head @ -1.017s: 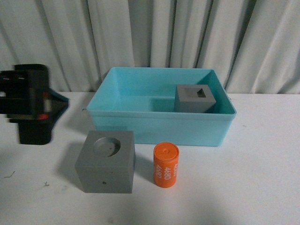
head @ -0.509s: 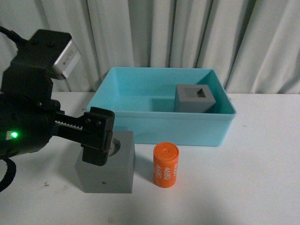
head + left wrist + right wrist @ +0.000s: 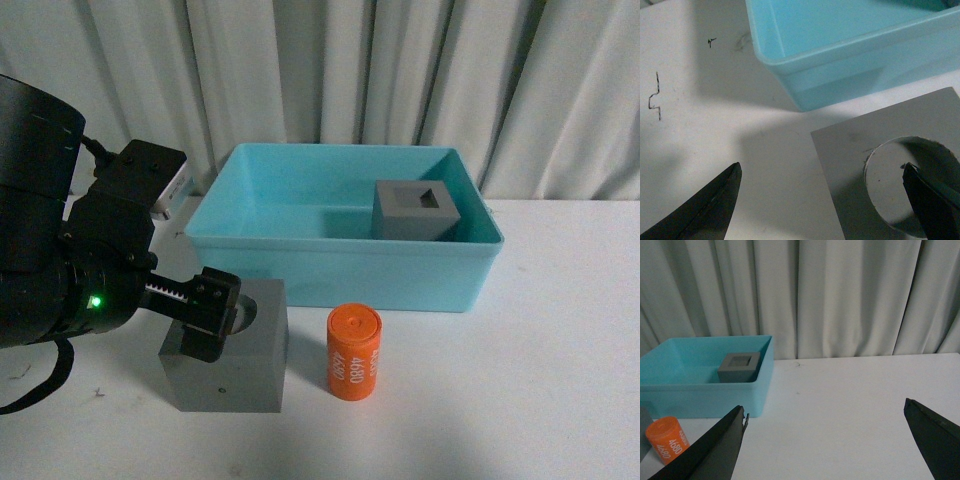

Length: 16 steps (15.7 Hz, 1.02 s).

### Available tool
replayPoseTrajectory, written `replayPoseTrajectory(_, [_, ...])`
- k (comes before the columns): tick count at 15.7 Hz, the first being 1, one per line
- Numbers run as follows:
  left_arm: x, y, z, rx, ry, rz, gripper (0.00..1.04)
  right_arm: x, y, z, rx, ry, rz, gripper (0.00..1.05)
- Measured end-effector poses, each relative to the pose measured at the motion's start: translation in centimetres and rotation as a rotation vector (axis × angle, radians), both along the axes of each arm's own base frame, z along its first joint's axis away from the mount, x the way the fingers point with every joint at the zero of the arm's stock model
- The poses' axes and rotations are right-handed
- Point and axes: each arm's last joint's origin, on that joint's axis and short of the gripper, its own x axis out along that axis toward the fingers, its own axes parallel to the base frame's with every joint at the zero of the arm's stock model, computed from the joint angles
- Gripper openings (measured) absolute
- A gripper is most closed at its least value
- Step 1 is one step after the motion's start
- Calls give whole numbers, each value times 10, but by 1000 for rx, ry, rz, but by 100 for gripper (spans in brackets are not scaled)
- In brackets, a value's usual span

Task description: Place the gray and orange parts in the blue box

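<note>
A gray cube with a round recess (image 3: 235,365) stands on the white table in front of the blue box (image 3: 340,246). My left gripper (image 3: 821,171) hangs open over this cube (image 3: 890,150), straddling its left edge. One of its fingers (image 3: 212,312) is over the round recess and the other is over the table beside the cube. An orange cylinder with white digits (image 3: 354,352) stands upright just right of the cube. A second gray cube with a square recess (image 3: 416,210) sits inside the box at its right end. My right gripper (image 3: 825,407) is open over bare table, right of the box (image 3: 705,390) and cylinder (image 3: 667,440).
Pleated white curtains (image 3: 400,70) hang behind the table. The left arm's bulky black body (image 3: 60,260) fills the left side of the front view. White table (image 3: 865,390) stretches to the right of the box.
The left arm has swung in from the far left to above the round-recess cube, then sunk a little lower over it. Cubes, cylinder and box have not moved.
</note>
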Motion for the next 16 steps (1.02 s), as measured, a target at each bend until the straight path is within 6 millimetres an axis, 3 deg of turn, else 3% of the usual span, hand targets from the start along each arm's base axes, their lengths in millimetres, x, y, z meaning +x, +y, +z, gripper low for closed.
replayPoseTrajectory(9, [5, -10, -10, 11, 35, 5, 98, 0, 0, 0, 0, 0, 0, 98])
replayPoseTrajectory(11, [4, -13, -10, 9, 43, 0, 83, 0, 0, 0, 0, 0, 0, 98])
replayPoseTrajectory(16, [2, -15, -11, 9, 56, 0, 33, 0, 0, 0, 0, 0, 0, 98])
